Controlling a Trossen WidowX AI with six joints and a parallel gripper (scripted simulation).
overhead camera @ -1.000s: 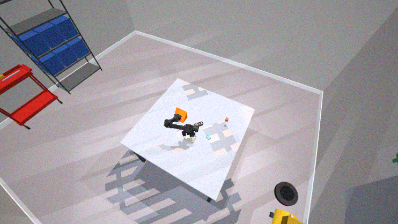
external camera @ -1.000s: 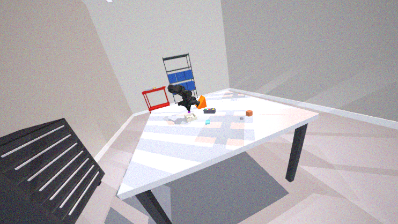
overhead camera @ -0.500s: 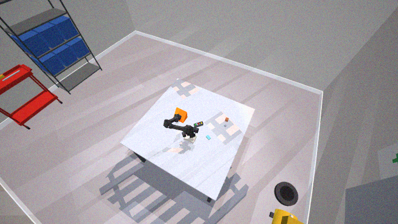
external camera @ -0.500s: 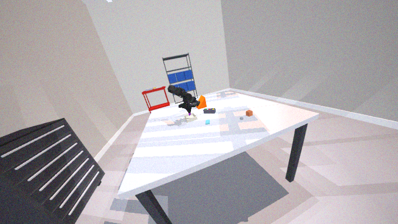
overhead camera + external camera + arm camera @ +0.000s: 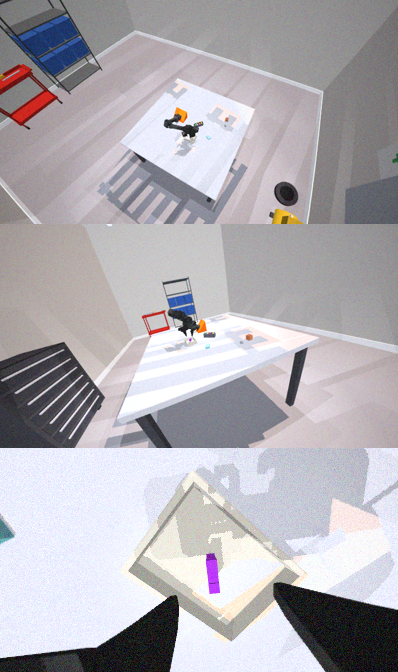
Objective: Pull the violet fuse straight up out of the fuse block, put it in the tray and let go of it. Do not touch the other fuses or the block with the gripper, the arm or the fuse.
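Note:
The violet fuse (image 5: 190, 340) (image 5: 213, 574) shows within the walls of the cream tray (image 5: 190, 141) (image 5: 192, 343) (image 5: 200, 608). I cannot tell whether it lies flat or touches the tray floor. My gripper (image 5: 188, 135) (image 5: 189, 335) (image 5: 225, 595) is open above the tray, with one finger on each side of the fuse in the wrist view and a gap to both. Nothing is between the fingertips. The dark fuse block (image 5: 194, 125) (image 5: 209, 336) stands apart from the tray and holds several other fuses, green, red and yellow among them. The fuse is hidden in the top view.
A cyan block (image 5: 208, 137) (image 5: 207, 345) (image 5: 4, 530) lies beside the tray. An orange wedge (image 5: 182, 114) (image 5: 201, 327) stands near the arm's base. A rust-coloured cube (image 5: 227, 119) (image 5: 249, 337) and a small grey ball (image 5: 225, 125) (image 5: 241, 342) lie beyond the fuse block.

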